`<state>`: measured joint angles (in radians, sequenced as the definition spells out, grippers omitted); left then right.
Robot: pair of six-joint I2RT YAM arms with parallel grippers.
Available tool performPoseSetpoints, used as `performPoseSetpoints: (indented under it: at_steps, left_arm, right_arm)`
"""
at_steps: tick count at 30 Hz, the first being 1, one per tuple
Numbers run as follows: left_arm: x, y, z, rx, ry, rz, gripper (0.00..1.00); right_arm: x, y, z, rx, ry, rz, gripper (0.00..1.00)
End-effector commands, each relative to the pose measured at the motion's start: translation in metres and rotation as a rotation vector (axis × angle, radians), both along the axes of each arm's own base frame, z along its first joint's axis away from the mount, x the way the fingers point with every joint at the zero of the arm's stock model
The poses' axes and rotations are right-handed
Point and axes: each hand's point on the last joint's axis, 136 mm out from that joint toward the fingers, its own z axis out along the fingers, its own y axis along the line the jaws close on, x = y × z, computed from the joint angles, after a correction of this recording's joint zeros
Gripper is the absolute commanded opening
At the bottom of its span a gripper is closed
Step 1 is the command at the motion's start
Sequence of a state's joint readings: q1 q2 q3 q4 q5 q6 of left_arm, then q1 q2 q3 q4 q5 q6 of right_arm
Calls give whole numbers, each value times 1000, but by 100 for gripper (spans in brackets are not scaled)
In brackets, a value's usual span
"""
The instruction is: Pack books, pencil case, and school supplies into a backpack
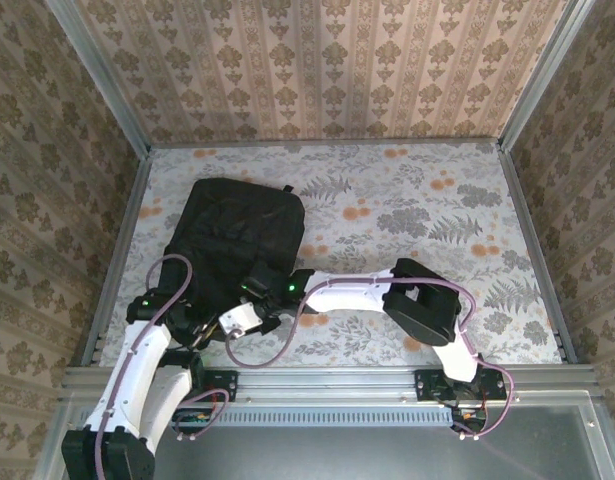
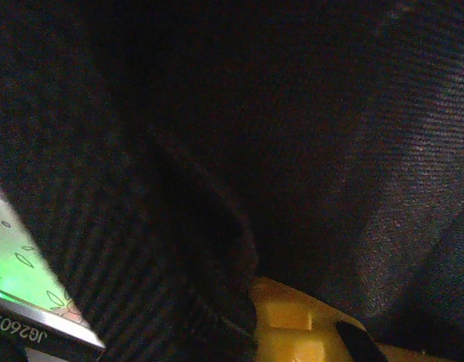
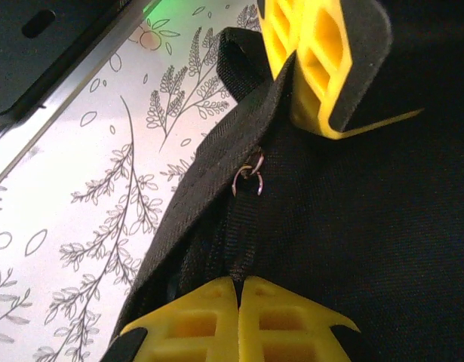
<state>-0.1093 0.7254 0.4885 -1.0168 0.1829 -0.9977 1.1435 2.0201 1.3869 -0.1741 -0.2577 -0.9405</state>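
Gripping the backpack (image 1: 237, 230), which lies left of centre on the floral table (image 1: 417, 210), I have the right gripper (image 3: 238, 298) and left gripper (image 2: 307, 335) both clenched on its near edge by the zip ring (image 3: 248, 181). Next, I judge, I must spread the opening.

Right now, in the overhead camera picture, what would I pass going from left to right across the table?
Wallpapered left wall → black backpack → right arm's black elbow → wallpapered right wall.
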Motion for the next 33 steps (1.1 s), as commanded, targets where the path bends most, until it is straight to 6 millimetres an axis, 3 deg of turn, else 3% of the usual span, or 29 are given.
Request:
performPoseSetpoints:
  at_steps: [1,23,33]
  left_arm:
    - [-9,9,-10,41,39,7,0]
    - [-5,16,-5,87,10,-7,0]
    - [-5,16,-4,85,0,-9,0]
  right_arm:
    - [-2,-24,2,-54,-19,-18,0]
    - [-2,-87,16,-94,-91,-110,0]
    - [26,-114,10,-121,-126,-217,0]
